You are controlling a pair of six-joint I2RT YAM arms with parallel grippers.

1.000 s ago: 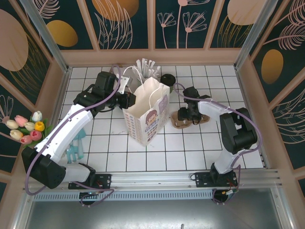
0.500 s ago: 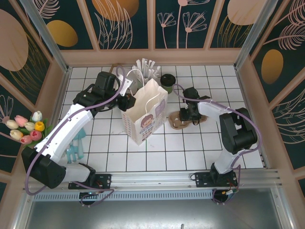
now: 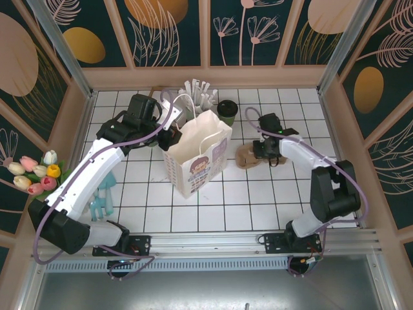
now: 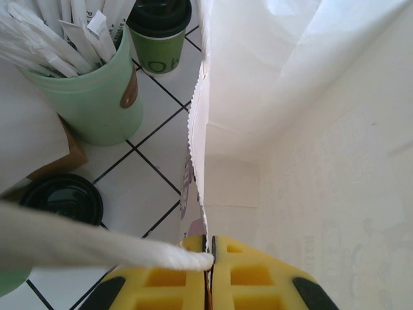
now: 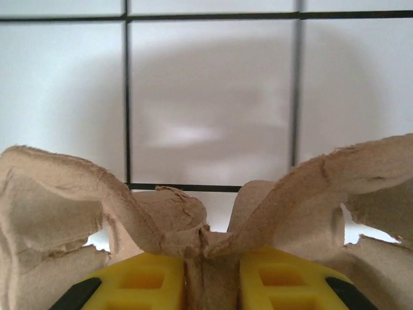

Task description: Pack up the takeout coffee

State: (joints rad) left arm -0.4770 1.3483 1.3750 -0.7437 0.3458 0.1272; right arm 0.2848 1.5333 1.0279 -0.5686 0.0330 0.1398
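The takeout coffee (image 3: 226, 110) (image 4: 161, 31), a dark-green cup with a black lid, stands on the tiles behind the white paper bag (image 3: 197, 154) (image 4: 303, 123). My left gripper (image 3: 170, 138) (image 4: 210, 250) is shut on the bag's left rim, and the bag's white handle lies across its left finger. Right of the bag, my right gripper (image 3: 262, 151) (image 5: 210, 274) is shut on the middle ridge of a brown cardboard cup carrier (image 3: 248, 157) (image 5: 161, 213). The carrier's cup wells are visible.
A pale-green holder of white wrapped straws (image 3: 199, 95) (image 4: 87, 97) stands left of the coffee. A second black lid (image 4: 62, 197) sits beside the bag near my left gripper. Tulips (image 3: 36, 172) and a teal figurine (image 3: 103, 197) line the left wall.
My right gripper has closed on the cardboard carrier and shifted it slightly right and back. The bag has leaned and shifted a little while my left gripper kept its pinch.
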